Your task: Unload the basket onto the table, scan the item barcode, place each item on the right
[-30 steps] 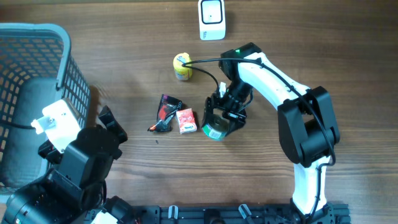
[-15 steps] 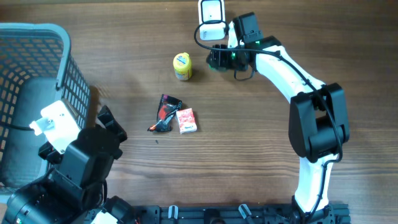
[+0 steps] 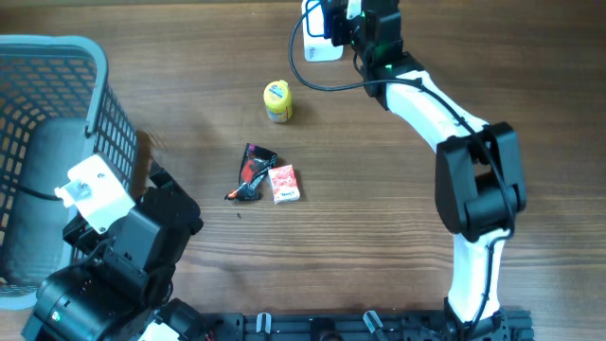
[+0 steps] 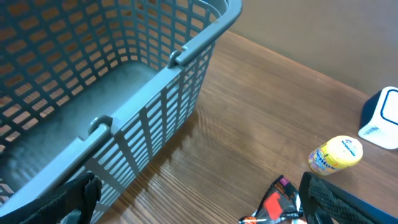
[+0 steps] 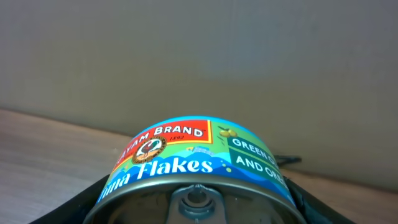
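A tuna flakes can (image 5: pixel 196 167) with a blue, green and red label fills the lower half of the right wrist view. My right gripper (image 5: pixel 196 202) is shut on it, one black finger on either side of the can. From overhead, the right gripper (image 3: pixel 339 21) sits at the table's far edge, right beside the white scanner (image 3: pixel 316 36); the can itself is hidden there by the gripper. My left gripper (image 4: pixel 205 211) stands open and empty high over the table beside the basket, its fingers (image 4: pixel 348 199) far apart.
A grey mesh basket (image 3: pixel 95 90) stands at the left. A small yellow bottle (image 3: pixel 276 100) stands left of the scanner. A black and red wrapper (image 3: pixel 252 172) and a red packet (image 3: pixel 284 184) lie mid-table. The right arm's cable (image 3: pixel 322 80) loops near the scanner.
My right gripper has carried the can from the middle of the table up and back to the scanner. The left arm has shifted only slightly.
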